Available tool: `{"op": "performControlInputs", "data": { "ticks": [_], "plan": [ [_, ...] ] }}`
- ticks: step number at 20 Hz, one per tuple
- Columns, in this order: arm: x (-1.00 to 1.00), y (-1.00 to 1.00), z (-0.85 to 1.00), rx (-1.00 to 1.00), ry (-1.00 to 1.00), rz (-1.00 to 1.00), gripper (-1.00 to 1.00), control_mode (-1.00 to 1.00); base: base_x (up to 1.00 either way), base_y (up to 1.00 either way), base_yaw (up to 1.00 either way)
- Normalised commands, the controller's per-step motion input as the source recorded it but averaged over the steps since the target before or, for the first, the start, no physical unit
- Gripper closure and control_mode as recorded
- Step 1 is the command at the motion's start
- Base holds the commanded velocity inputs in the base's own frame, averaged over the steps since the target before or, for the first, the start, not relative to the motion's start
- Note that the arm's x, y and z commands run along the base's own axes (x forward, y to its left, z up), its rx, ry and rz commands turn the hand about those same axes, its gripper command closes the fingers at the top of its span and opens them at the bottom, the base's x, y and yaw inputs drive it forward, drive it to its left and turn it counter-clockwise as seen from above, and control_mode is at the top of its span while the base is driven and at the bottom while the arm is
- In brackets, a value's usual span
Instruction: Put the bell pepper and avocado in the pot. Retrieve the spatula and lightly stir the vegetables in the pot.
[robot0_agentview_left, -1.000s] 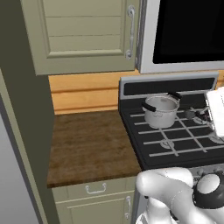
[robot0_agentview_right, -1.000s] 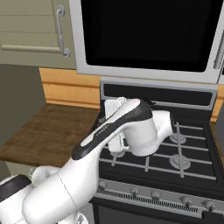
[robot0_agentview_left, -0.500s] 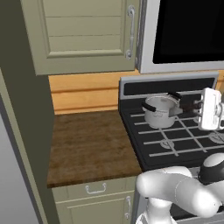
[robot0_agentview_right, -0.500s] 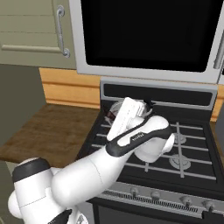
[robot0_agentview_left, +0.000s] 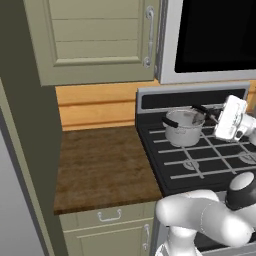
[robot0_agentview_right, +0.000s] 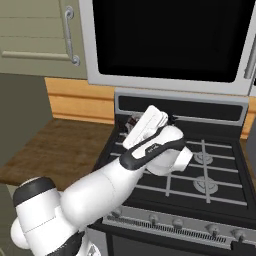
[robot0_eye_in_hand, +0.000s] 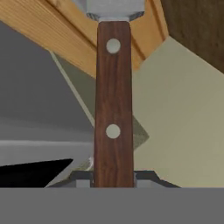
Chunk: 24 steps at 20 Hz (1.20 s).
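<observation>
1. Left base view: we count one pot (robot0_agentview_left: 183, 128), shiny steel, cylindrical, two black handles, on the stove (robot0_agentview_left: 210, 162) back-left grate; one brown wood-grain countertop (robot0_agentview_left: 102, 167).
2. Right base view: one white hand over the stove.
3. Hand view: one spatula (robot0_eye_in_hand: 113, 103), reddish-brown handle with two pale rivets, clamped between our jaws.

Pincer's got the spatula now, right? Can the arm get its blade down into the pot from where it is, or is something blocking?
Probably yes. The pincer is shut on the spatula, and the hand hangs just right of the pot on the stove. The pot has no lid and nothing stands between them.
</observation>
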Motion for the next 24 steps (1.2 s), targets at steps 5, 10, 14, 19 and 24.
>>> {"op": "performControlInputs", "data": {
  "ticks": [5, 10, 14, 19, 24],
  "plan": [
    [0.95, 0.0, -0.07, 0.11, 0.14, -0.14, 1.0, -1.0, 0.0, 0.0, 0.0],
    [0.96, -0.09, -0.27, 0.13, 0.19, -0.07, 1.0, -1.0, 0.0, 0.0, 0.0],
    [0.76, -0.26, -0.26, 0.09, 0.1, -0.05, 1.0, -1.0, 0.0, 0.0, 0.0],
    [0.84, -0.33, -0.25, 0.08, 0.12, -0.05, 1.0, -1.0, 0.0, 0.0, 0.0],
    [0.8, -0.3, -0.32, 0.08, 0.15, -0.05, 1.0, -1.0, 0.0, 0.0, 0.0]
  ]
}}
